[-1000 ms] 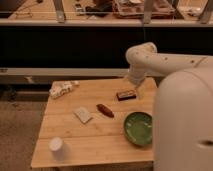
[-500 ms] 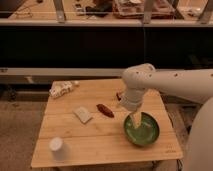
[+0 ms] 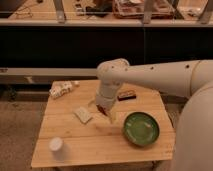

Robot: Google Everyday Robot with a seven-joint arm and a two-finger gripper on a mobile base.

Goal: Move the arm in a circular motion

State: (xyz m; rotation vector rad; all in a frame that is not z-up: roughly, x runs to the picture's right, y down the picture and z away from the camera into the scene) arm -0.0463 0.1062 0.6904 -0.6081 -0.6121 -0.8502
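The big glossy white arm [image 3: 150, 75] reaches in from the right over the wooden table [image 3: 100, 142]. Its bulbous joint [image 3: 112, 74] bends down above the table's middle. The narrow pale tip, my gripper [image 3: 108, 115], points down from well above the tabletop, just left of the green bowl [image 3: 141, 128] and right of a white flat packet [image 3: 82, 114]. It holds nothing that I can see. A reddish-brown item that lay near the middle is mostly hidden behind the arm.
A white cup [image 3: 56, 145] stands at the front left. A crumpled white bag [image 3: 62, 89] lies at the back left. A dark bar [image 3: 126, 94] lies at the back behind the arm. A dark counter runs behind the table.
The arm has swung left across the table: from the back right near the dark bar, over the green bowl, to the table's middle now.
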